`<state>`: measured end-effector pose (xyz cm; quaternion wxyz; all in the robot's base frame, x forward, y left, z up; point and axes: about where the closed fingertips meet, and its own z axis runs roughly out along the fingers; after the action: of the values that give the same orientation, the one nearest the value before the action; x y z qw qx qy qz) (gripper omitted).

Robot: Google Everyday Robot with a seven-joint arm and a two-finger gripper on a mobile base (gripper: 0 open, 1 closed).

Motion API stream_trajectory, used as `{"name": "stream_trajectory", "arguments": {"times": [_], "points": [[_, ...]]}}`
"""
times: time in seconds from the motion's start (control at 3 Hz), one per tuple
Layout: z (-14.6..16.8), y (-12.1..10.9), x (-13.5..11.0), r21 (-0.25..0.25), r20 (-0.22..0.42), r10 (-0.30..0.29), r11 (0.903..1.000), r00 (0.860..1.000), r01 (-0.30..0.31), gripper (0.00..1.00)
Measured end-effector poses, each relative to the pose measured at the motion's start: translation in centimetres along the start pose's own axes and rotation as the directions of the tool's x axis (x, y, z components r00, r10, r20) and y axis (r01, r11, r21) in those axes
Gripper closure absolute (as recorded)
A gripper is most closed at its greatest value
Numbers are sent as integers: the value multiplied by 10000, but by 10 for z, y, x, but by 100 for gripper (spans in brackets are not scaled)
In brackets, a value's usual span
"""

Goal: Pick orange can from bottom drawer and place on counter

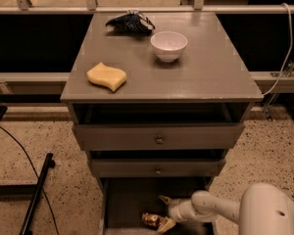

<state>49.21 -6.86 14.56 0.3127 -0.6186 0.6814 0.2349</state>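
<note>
Where the shiny orange can [149,220] lies in the bottom drawer [127,203], the gripper [163,212] gapes, jaws empty.

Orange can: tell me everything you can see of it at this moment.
The orange can is small and shiny, metal by its look, orange-gold with mottled brown and pale print. It lies on its side on the floor of the open bottom drawer, towards the front, not lifted. The gripper is inside the drawer just to the can's right in the picture, its fingers spread open. The lower finger's tip is right at the can, but I cannot tell whether they touch. Nothing else is near it.
</note>
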Motion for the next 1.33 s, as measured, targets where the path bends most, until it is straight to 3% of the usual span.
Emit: {"name": "stream_trajectory", "arguments": {"times": [0.67,1.0,1.33], "points": [[6,2,18,-182,-35,287,9994,9996,-287,36],[6,3,19,-241,24,205,9995,9998,-204,42],[4,5,17,-333,505,56,9994,9987,-39,66]]}}
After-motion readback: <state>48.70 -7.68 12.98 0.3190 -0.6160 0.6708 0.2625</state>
